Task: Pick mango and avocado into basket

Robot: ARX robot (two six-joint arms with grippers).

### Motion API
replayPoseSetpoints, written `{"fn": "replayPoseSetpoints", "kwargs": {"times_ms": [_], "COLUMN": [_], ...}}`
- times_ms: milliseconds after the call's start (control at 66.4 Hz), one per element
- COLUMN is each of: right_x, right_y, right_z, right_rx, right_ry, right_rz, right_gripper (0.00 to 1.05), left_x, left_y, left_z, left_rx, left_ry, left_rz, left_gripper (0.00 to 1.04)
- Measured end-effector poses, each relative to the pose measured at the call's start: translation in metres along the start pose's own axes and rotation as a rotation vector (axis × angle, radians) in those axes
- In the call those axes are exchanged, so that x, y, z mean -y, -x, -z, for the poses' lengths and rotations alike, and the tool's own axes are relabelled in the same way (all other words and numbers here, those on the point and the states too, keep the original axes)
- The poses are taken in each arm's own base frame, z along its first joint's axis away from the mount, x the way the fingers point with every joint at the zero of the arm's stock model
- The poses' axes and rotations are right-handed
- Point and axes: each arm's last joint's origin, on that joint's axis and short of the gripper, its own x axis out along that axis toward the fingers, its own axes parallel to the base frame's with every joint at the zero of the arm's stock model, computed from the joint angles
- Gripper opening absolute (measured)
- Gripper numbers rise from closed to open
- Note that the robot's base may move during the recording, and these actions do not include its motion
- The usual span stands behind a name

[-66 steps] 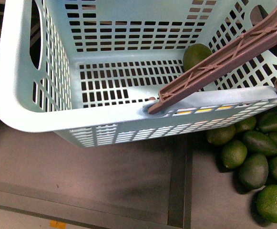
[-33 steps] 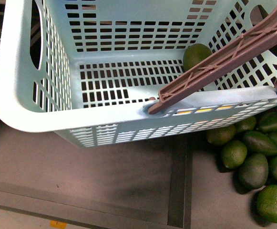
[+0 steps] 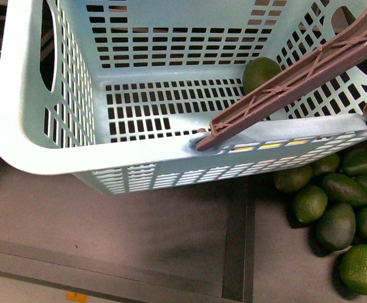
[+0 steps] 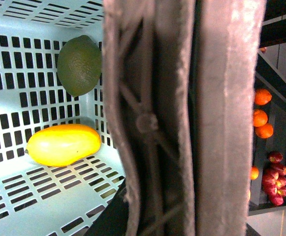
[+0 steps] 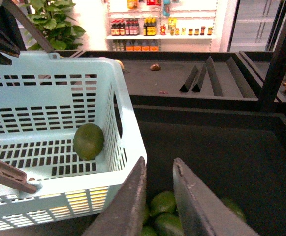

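Note:
The light blue basket (image 3: 38, 145) fills the front view, lifted above a dark shelf. Its brown ribbed handle (image 3: 297, 79) crosses the right side. My left gripper is shut on that basket handle (image 4: 182, 118), which fills the left wrist view; the fingers are hidden. An avocado (image 4: 79, 65) and a yellow mango (image 4: 63, 144) lie on the basket floor. The avocado also shows in the front view (image 3: 260, 71) and the right wrist view (image 5: 88, 141). My right gripper (image 5: 159, 166) is open and empty beside the basket (image 5: 128, 132), above loose avocados (image 5: 163, 202).
A pile of dark green avocados (image 3: 338, 208) lies on the shelf at the right, under the basket's corner. A dark divider bar (image 3: 237, 240) runs across the shelf. Oranges (image 4: 261, 115) and red fruit (image 4: 273, 177) sit in further bins. Store shelves with bottles (image 5: 157, 29) stand far off.

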Motion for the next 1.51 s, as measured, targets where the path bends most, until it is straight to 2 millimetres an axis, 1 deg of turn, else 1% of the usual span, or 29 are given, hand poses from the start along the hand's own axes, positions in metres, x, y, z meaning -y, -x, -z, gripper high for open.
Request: {"fn": "replayPoseSetpoints", "kwargs": {"times_ms": [75, 105, 166, 391, 437, 497, 738, 768, 783, 813, 828, 843, 919, 979, 1069, 1190, 1265, 1340, 1415, 1506], "right_x": [0.000, 0.000, 0.000, 0.000, 0.000, 0.000, 0.000, 0.000, 0.000, 0.000, 0.000, 0.000, 0.000, 0.000, 0.000, 0.000, 0.000, 0.000, 0.000, 0.000], "right_y": [0.000, 0.000, 0.000, 0.000, 0.000, 0.000, 0.000, 0.000, 0.000, 0.000, 0.000, 0.000, 0.000, 0.000, 0.000, 0.000, 0.000, 0.000, 0.000, 0.000], "right_z": [0.000, 0.000, 0.000, 0.000, 0.000, 0.000, 0.000, 0.000, 0.000, 0.000, 0.000, 0.000, 0.000, 0.000, 0.000, 0.000, 0.000, 0.000, 0.000, 0.000], "right_rx": [0.000, 0.000, 0.000, 0.000, 0.000, 0.000, 0.000, 0.000, 0.000, 0.000, -0.001, 0.000, 0.000, 0.000, 0.000, 0.000, 0.000, 0.000, 0.000, 0.000], "right_ry": [0.000, 0.000, 0.000, 0.000, 0.000, 0.000, 0.000, 0.000, 0.000, 0.000, 0.000, 0.000, 0.000, 0.000, 0.000, 0.000, 0.000, 0.000, 0.000, 0.000], "right_rz": [0.000, 0.000, 0.000, 0.000, 0.000, 0.000, 0.000, 0.000, 0.000, -0.002, 0.000, -0.001, 0.000, 0.000, 0.000, -0.001, 0.000, 0.000, 0.000, 0.000], "right_gripper": [0.38, 0.45, 0.54, 0.93, 0.98, 0.96, 0.96, 0.96, 0.96, 0.96, 0.96, 0.96, 0.96, 0.96, 0.96, 0.96, 0.96, 0.96, 0.96, 0.96], "left_x": [0.000, 0.000, 0.000, 0.000, 0.000, 0.000, 0.000, 0.002, 0.003, 0.003, 0.004, 0.004, 0.000, -0.007, -0.021, -0.041, -0.054, -0.068, -0.088, -0.108], "left_y": [0.000, 0.000, 0.000, 0.000, 0.000, 0.000, 0.000, -0.001, -0.002, -0.004, -0.005, -0.006, -0.009, -0.009, -0.009, -0.013, -0.020, -0.032, -0.054, -0.076], "left_z": [0.000, 0.000, 0.000, 0.000, 0.000, 0.000, 0.000, 0.001, 0.001, 0.001, 0.002, 0.003, -0.003, -0.014, -0.027, -0.035, -0.038, -0.044, -0.053, -0.067], "left_rx": [0.000, 0.000, 0.000, 0.000, 0.000, 0.000, 0.000, 0.046, 0.128, 0.257, 0.353, 0.416, 0.577, 0.632, 0.668, 0.672, 0.653, 0.625, 0.588, 0.573], "left_ry": [0.000, 0.000, 0.000, 0.000, 0.000, 0.000, 0.000, 0.018, 0.060, 0.165, 0.258, 0.315, 0.450, 0.513, 0.578, 0.669, 0.717, 0.756, 0.789, 0.811], "left_rz": [0.000, 0.000, 0.000, 0.000, 0.000, 0.000, 0.000, -0.025, -0.074, -0.138, -0.177, -0.195, -0.219, -0.212, -0.199, -0.181, -0.177, -0.180, -0.202, -0.229], "left_gripper": [0.14, 0.14, 0.14, 0.14, 0.14, 0.14, 0.14, 0.14, 0.14, 0.14, 0.14, 0.14, 0.14, 0.14, 0.14, 0.14, 0.14, 0.14, 0.14, 0.14]}}
